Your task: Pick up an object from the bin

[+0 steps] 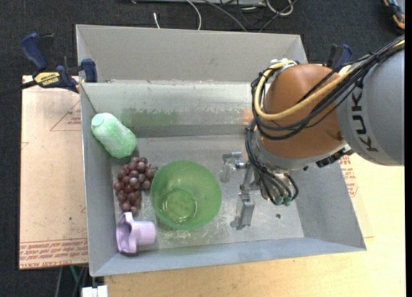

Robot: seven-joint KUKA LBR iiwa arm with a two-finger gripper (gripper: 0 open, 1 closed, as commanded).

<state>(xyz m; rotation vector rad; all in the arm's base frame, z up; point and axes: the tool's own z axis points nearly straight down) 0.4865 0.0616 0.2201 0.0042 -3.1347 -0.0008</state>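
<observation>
My gripper (236, 189) hangs low over the bin floor, right of the middle. Its two metal fingers (243, 213) stand apart, so it is open, and only bare floor shows between them. Just to its left a translucent green bowl (185, 194) stands upright, its rim close to the fingers but apart from them. Left of the bowl lies a bunch of dark purple grapes (132, 182).
A pale green rounded lump (113, 134) rests by the bin's left wall. In the front left corner a small lilac cup (134, 233) lies on its side. The arm with its orange cover and cables hangs over the right part of the bin.
</observation>
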